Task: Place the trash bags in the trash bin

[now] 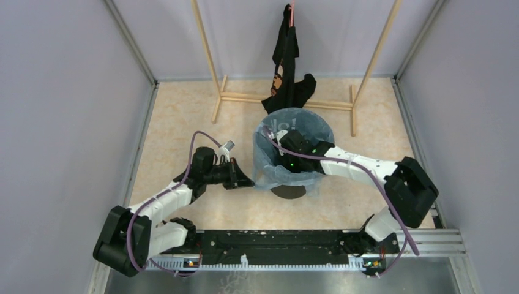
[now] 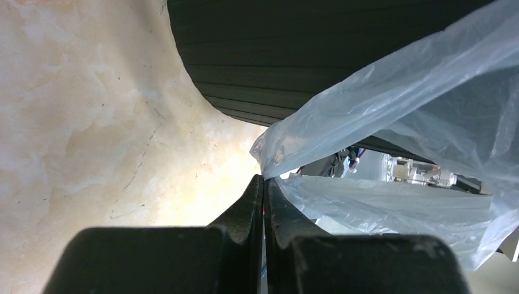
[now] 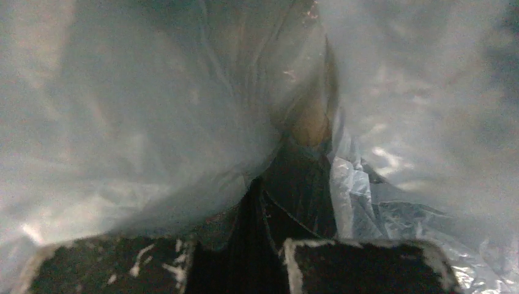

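The black trash bin [image 1: 289,191] stands mid-table, and the light-blue trash bag [image 1: 267,173] lines it and drapes over its rim. My left gripper [image 1: 249,182] is at the bin's lower left side, shut on the bag's hanging edge. In the left wrist view the fingertips [image 2: 264,182] pinch the bag's corner [image 2: 416,92] beside the ribbed bin wall [image 2: 294,49]. My right gripper [image 1: 280,144] reaches down inside the bin. In the right wrist view its jaws [image 3: 256,184] look closed, with bag film [image 3: 122,122] all around them.
A black garment with orange print [image 1: 286,58] hangs on a wooden rack [image 1: 245,97] just behind the bin. Grey walls close in the left, right and back. The arm bases sit on a rail [image 1: 275,245] at the near edge.
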{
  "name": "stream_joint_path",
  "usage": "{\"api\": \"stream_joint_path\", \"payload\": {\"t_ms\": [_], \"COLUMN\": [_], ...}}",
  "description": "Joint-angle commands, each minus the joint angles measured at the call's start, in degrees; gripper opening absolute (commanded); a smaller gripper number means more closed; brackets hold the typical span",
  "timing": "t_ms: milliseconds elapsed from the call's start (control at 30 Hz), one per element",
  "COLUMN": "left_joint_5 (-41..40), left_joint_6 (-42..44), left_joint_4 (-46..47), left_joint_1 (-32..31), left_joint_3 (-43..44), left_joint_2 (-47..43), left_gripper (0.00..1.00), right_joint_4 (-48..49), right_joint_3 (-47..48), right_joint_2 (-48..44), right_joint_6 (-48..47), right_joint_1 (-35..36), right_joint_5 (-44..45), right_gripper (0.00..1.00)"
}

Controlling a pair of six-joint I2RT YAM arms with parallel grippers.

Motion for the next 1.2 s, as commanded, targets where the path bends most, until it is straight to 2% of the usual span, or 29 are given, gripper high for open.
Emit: {"api": "stream_joint_path", "payload": {"t_ms": [0,100,467,600,733,1033,1167], "left_joint_5": [1.22,1.22,1.26,1.14,1.22,1.17,0.88], "left_joint_6": [0.95,1.03,1.17,1.41,1.49,1.50,1.69], "left_joint_4": [0.53,0.19,-0.02,-0.13,0.00,-0.71,-1.67], "left_joint_1": [-0.22,-0.26,-0.26,-0.26,-0.26,-0.26,-0.26], "left_joint_3": [1.90,2.23,2.52,2.22,1.85,2.06,2.71], "left_joint_2": [-1.17,-1.40,-1.44,-1.48,-1.37,-1.81,-2.28], "left_gripper": [0.05,0.06,0.06,0.07,0.07,0.07,0.13], "right_joint_4": [4.12,3.51,-1.49,-3.39,-5.45,-9.40,-11.87], "right_joint_3": [0.13,0.98,5.60,6.60,7.38,10.91,14.42], "right_joint_2": [3.74,5.73,5.45,1.00,-2.84,-7.47,-9.77], "right_joint_6": [1.33,2.09,3.93,5.08,5.87,6.46,5.77], "right_joint_1": [0.47,0.48,0.48,0.49,0.49,0.49,0.49], "right_joint_5": [-0.10,-0.06,-0.11,-1.81,-1.31,1.71,2.81], "right_gripper": [0.05,0.06,0.25,0.34,0.47,0.66,0.76]}}
